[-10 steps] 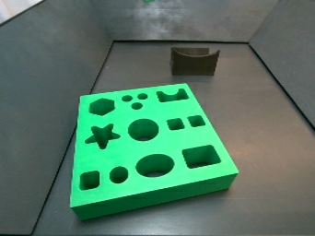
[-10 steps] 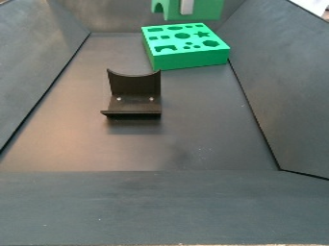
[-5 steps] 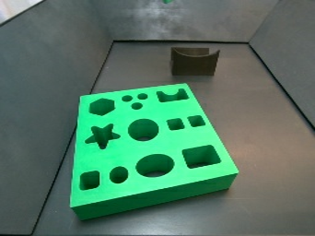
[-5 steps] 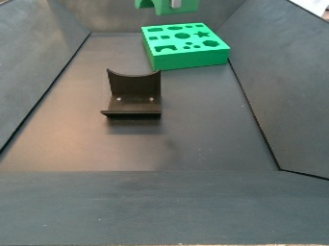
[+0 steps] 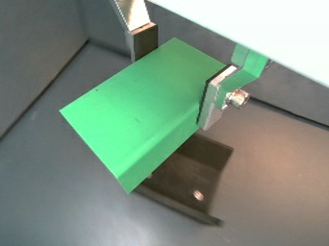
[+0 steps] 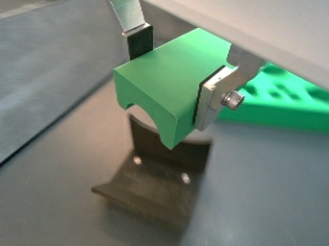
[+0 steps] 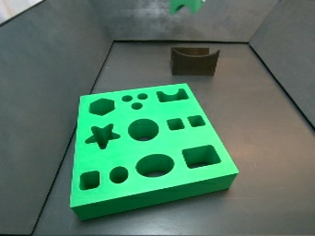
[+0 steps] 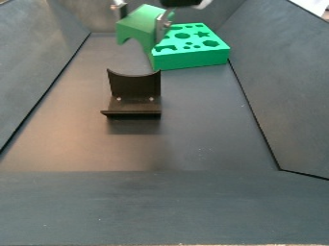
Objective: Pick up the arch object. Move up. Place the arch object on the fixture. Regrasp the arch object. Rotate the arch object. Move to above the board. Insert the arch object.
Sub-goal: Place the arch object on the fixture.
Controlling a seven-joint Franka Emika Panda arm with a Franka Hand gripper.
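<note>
My gripper (image 5: pixel 182 72) is shut on the arch object (image 5: pixel 134 117), a plain green block with a curved cut-out in its underside that shows in a wrist view (image 6: pixel 144 94). The silver fingers (image 6: pixel 215 94) clamp it on two opposite faces. It hangs in the air above the fixture (image 6: pixel 160 179), clear of it. In a side view the arch object (image 8: pixel 141 26) floats just behind the fixture (image 8: pixel 131 95) and beside the board (image 8: pixel 190 46). In a side view only a green corner of the arch object (image 7: pixel 187 5) shows at the upper edge, above the fixture (image 7: pixel 194 60).
The board (image 7: pixel 150 147) lies flat on the dark floor with its shaped holes facing up. Sloping grey walls (image 8: pixel 37 77) enclose the floor on both sides. The board's edge (image 6: pixel 286 99) shows beyond the gripper.
The gripper has carried the arch object down and away from the board, toward the fixture. It shows more fully in both side views now. Board and fixture have not moved.
</note>
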